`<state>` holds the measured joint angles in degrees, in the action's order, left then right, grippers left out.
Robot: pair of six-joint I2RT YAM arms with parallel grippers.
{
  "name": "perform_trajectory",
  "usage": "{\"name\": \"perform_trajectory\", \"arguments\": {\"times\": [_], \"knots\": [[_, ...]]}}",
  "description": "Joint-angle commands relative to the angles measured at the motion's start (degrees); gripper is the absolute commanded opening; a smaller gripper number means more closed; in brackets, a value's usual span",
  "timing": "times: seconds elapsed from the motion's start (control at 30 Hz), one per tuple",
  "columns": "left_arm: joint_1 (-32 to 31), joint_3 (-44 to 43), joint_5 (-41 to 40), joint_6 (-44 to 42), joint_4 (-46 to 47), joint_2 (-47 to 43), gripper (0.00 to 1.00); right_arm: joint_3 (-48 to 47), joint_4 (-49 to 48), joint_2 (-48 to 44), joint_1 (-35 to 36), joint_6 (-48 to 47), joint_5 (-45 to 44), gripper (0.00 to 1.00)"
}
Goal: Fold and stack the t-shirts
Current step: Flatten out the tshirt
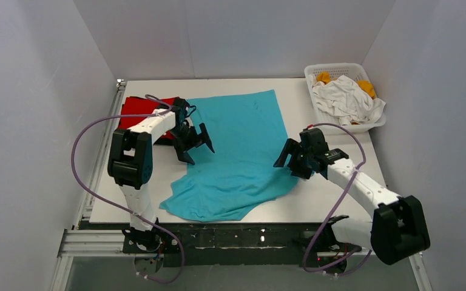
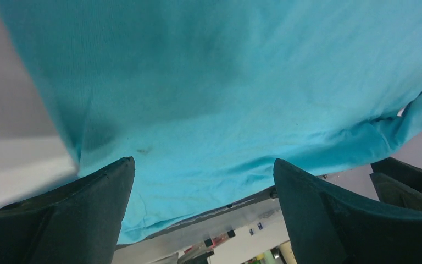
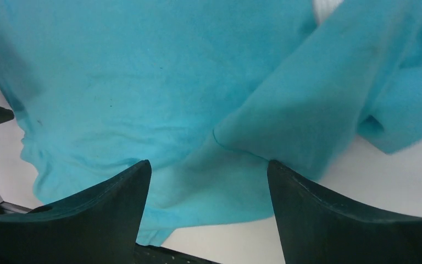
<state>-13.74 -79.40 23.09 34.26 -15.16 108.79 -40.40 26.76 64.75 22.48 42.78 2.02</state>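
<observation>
Left gripper (image 1: 195, 147) hangs with its fingers spread wide and nothing between them, above the left side of the turquoise t-shirt (image 1: 236, 157). In its wrist view the gripper (image 2: 203, 165) frames smooth cloth, and the shirt's left edge runs off onto bare desk at the picture's left. Right gripper (image 1: 289, 165) is also spread and empty, poised at the shirt's right side. From its own camera that gripper (image 3: 207, 165) looks down on the t-shirt (image 3: 121, 88), where a flap of the cloth lies folded over diagonally.

The turquoise t-shirt (image 2: 225, 82) lies spread across the middle of the desk (image 1: 334, 194). Its far edge lies just short of the desk's far edge, and its rumpled lower part comes close to the near edge. Both of its sides keep clear of the desk's sides.

A red t-shirt (image 1: 139, 112) lies at the far left corner, along the left edge, touching or just beside the turquoise one and partly hidden by the left arm. A white lattice basket (image 1: 340, 68) stands in the far right corner, holding crumpled white t-shirts (image 1: 346, 100) and some orange cloth (image 1: 323, 77).

Bare desk shows along the right edge between basket and near edge, in a narrower strip at the near left corner, and in a thin band along the far edge.
</observation>
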Motion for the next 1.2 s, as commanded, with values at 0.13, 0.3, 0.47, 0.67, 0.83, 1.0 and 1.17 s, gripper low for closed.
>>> {"name": "perform_trajectory", "arguments": {"times": [0.13, 0.3, 0.47, 0.67, 0.83, 1.0, 1.17], "knots": [[-1.23, 7.84, 2.68, 0.84, -2.35, 0.14, 0.98, -11.35, -9.00, 21.59, 0.37, 0.67, 1.34, 0.86], [-4.33, 18.87, -2.05, 3.07, -0.88, -7.47, 0.98, -26.63, 0.55, 34.86, 0.31, -2.15, -6.01, 0.85], [-12.11, 28.92, -3.56, 8.38, 2.02, -13.51, 0.98, -45.15, 10.80, 48.60, 0.24, -8.08, -8.13, 0.85], [-25.01, 35.14, -2.98, 19.44, 12.13, -15.40, 0.98, -64.85, 15.51, 63.08, 0.28, -11.70, -2.70, 0.82], [-34.51, 22.10, 1.34, 17.52, 12.35, -4.63, 0.98, -74.56, 14.28, 68.11, 0.52, -14.72, 2.77, 0.82], [-36.47, 14.96, 1.80, 18.13, 14.63, -2.83, 0.98, -75.73, 17.76, 63.90, -0.23, -19.22, -0.78, 0.82], [-36.43, 10.40, -9.34, 8.67, 2.36, -9.21, 0.98, -69.74, 19.98, 52.56, -2.49, -20.59, -5.89, 0.83]]}}
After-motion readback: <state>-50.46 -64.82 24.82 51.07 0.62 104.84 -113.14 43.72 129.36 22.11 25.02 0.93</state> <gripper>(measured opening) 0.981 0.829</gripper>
